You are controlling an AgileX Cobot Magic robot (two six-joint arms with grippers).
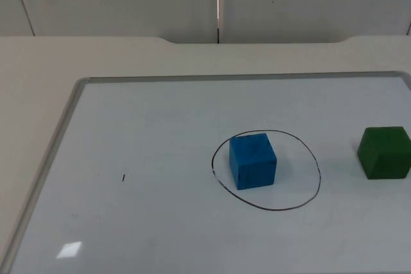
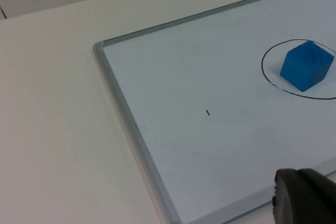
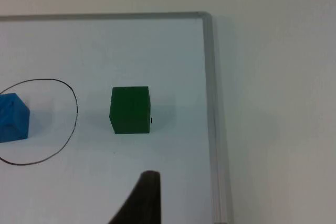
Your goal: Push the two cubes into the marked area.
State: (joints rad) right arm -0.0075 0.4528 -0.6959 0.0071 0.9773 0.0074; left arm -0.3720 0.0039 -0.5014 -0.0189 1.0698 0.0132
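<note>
A blue cube [image 1: 253, 160] sits inside the left half of a black hand-drawn oval [image 1: 319, 171] on the whiteboard. A green cube [image 1: 384, 152] rests outside the oval, off to its right near the board's right side. In the left wrist view the blue cube [image 2: 306, 65] and the oval's line [image 2: 265, 72] lie far ahead of my left gripper [image 2: 304, 195], which hovers by the board's near frame. In the right wrist view the green cube [image 3: 130, 109] stands a short way ahead of my right gripper [image 3: 139, 200], with the blue cube [image 3: 11, 117] beyond the oval's line [image 3: 76, 109].
The whiteboard's metal frame [image 1: 58, 139] runs along the left and back; its right rail [image 3: 212, 103] lies close to the green cube. A tiny black mark [image 1: 124, 178] is on the board's left part. The beige table top [image 1: 32, 75] surrounds the board.
</note>
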